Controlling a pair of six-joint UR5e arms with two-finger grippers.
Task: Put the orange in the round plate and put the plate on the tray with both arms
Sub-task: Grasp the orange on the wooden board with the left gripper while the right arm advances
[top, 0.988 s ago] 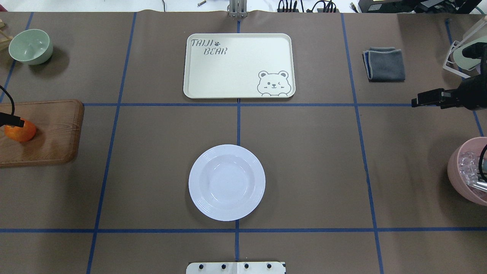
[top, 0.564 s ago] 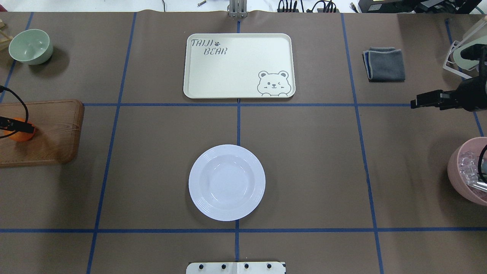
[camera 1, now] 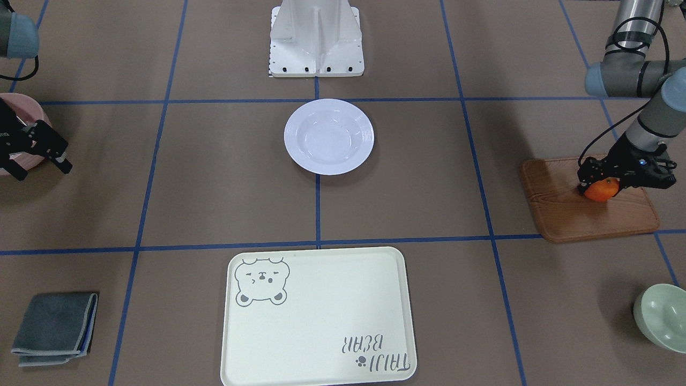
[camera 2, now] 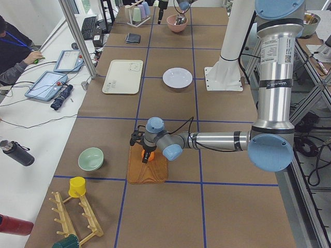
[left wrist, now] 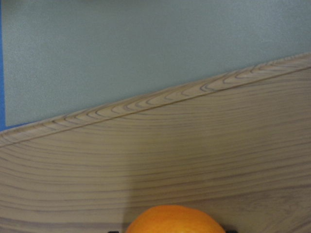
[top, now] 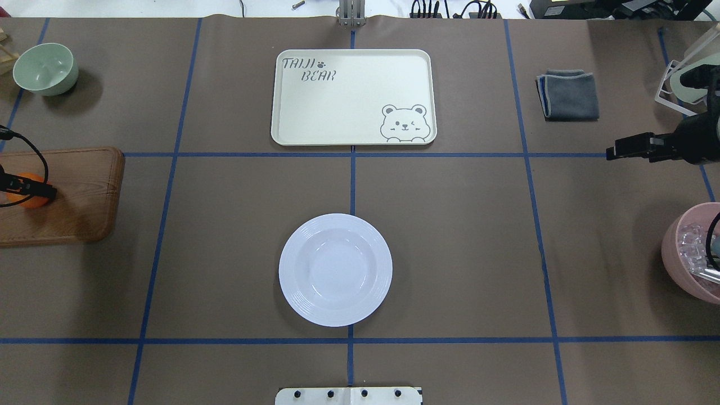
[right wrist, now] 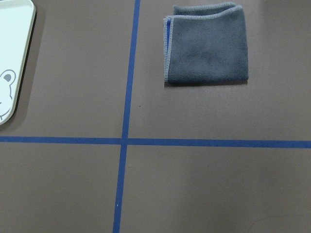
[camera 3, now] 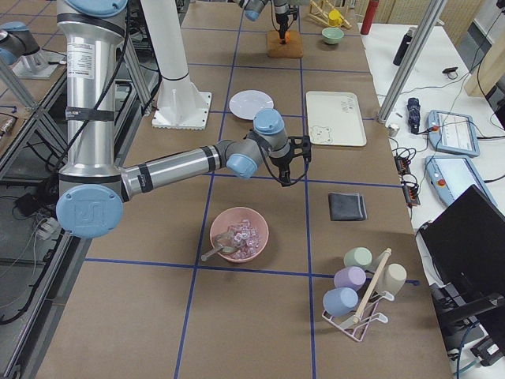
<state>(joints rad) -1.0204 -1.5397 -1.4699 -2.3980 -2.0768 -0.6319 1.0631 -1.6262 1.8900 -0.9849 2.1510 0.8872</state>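
The orange [camera 1: 601, 191] rests on the brown wooden board [camera 1: 589, 217] at the robot's far left. My left gripper [camera 1: 600, 181] is down over it, closed on it, with a finger on each side. The left wrist view shows only the orange's top [left wrist: 175, 221] at its bottom edge. In the overhead view the orange [top: 28, 198] is half hidden by the left gripper [top: 25, 188]. The round plate [top: 335, 270] stands empty at table centre, near the robot. The tray [top: 349, 101] lies empty beyond it. My right gripper [camera 1: 40, 167] hovers open at the right side, far from the plate.
A mint-green bowl [top: 45, 68] stands at the back left. A folded grey cloth [top: 568, 94] lies at the back right, beyond the right gripper. A pink bowl [top: 694, 253] with clear pieces and a cup rack [top: 683, 79] stand at the right edge. A person sits beyond the far end.
My left gripper has come down over the orange and now covers more of it. The right gripper has barely shifted. Plate and tray have not moved.
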